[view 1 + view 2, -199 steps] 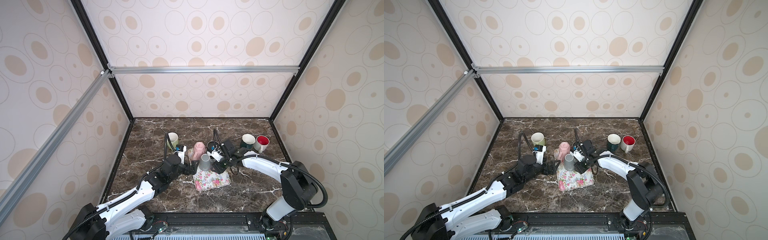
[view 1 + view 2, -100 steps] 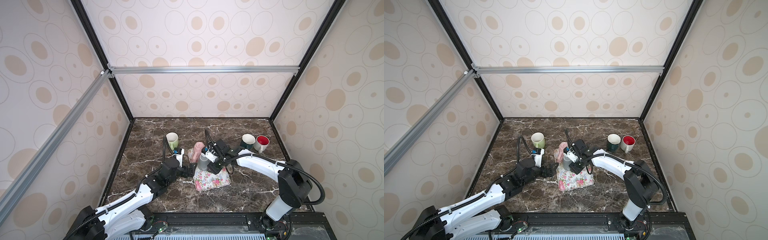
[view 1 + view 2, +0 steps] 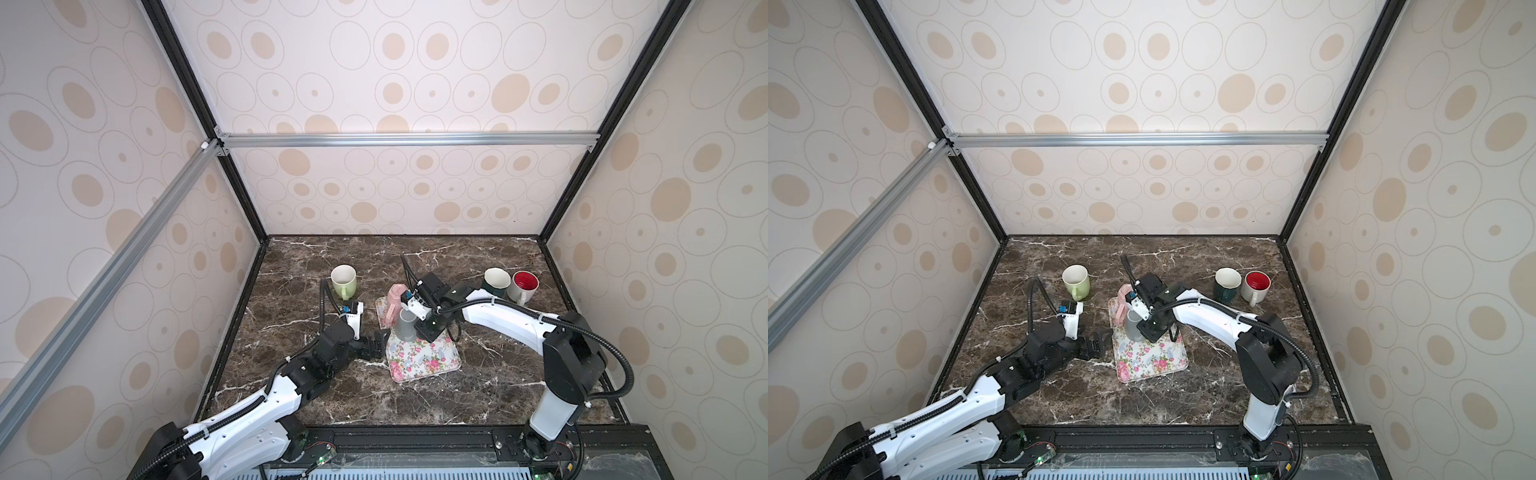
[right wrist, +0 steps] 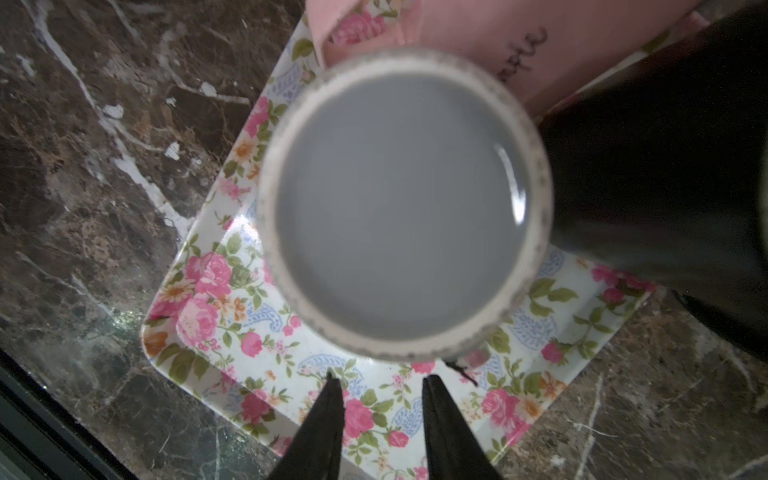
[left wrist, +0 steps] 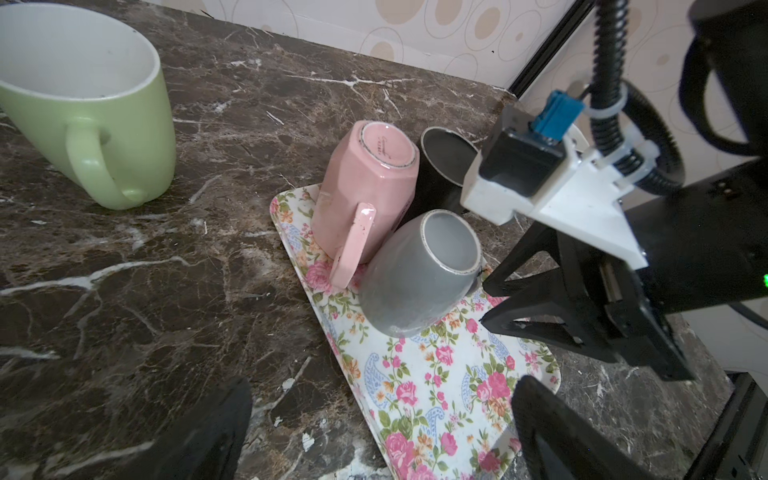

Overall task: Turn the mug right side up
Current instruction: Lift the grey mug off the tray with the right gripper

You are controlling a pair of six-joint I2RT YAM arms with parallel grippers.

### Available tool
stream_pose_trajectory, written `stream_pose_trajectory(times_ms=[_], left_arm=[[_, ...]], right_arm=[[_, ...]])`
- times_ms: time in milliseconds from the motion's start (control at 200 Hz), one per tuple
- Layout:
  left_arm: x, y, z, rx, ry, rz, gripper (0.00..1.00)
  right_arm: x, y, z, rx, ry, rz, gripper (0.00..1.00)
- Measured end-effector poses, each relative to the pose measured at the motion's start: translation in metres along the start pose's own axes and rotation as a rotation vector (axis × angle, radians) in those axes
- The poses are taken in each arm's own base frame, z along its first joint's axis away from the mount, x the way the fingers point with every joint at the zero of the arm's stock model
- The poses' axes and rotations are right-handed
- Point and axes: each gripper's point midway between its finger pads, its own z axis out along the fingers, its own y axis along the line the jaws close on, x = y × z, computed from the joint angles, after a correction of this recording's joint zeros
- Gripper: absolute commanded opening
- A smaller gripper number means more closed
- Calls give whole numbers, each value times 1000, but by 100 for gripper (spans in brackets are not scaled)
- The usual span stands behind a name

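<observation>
Beside the grey mug [image 4: 403,208], the right tool [image 4: 381,380] has narrowed.

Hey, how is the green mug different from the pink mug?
The green mug stands mouth up on the bare marble tabletop; the pink mug sits base up on the floral tray. The green mug has smooth round walls, the pink mug faceted ones. Both have one handle.

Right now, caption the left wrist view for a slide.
Upside-down grey mug and pink mug on floral tray, right gripper alongside.
</observation>
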Motion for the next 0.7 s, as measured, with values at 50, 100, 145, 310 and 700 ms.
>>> stream_pose_trajectory(times_ms=[50, 100, 145, 310, 700], left_arm=[[-1, -1, -1, 2, -5, -1, 98], [-2, -1, -2, 4, -9, -2, 98], [-3, -1, -2, 5, -12, -2, 98], [-4, -1, -3, 4, -16, -5, 98], [-3, 1, -2, -1, -16, -6, 98]], right_arm=[[1, -1, 0, 12, 8, -11, 35], [2, -1, 0, 22, 15, -20, 35], [2, -2, -1, 32, 17, -25, 35], [-1, -8, -7, 69, 20, -34, 37], [-6, -13, -4, 94, 14, -107, 41]])
